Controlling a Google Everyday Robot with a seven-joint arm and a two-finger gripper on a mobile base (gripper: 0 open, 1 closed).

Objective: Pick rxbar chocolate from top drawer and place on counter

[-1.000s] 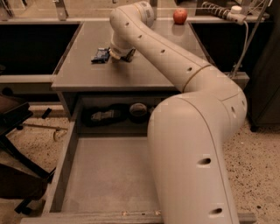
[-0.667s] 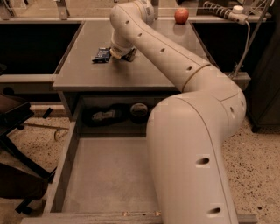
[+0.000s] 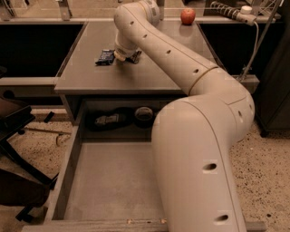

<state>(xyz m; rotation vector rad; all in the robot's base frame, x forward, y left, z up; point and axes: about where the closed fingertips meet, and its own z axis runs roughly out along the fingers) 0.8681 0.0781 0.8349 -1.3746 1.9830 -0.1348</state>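
The top drawer (image 3: 113, 181) is pulled open below the counter (image 3: 136, 74). A dark item with pale lettering lies at the back of the drawer, under the counter's front edge. My arm reaches over the counter. My gripper (image 3: 130, 56) is low over the counter top, mostly hidden behind the wrist, just right of the rxbar chocolate, a dark blue wrapped bar (image 3: 105, 56) that lies on the counter. The gripper is right beside the rxbar chocolate.
A round dark object (image 3: 144, 115) sits beside the dark item at the drawer's back. A red apple (image 3: 187, 16) stands at the counter's far edge. A power strip (image 3: 233, 11) and cable are at the far right. A black chair (image 3: 18, 149) stands at the left.
The arm has shifted only slightly over the counter; the gripper stays beside the dark blue bar. Nothing else has moved.
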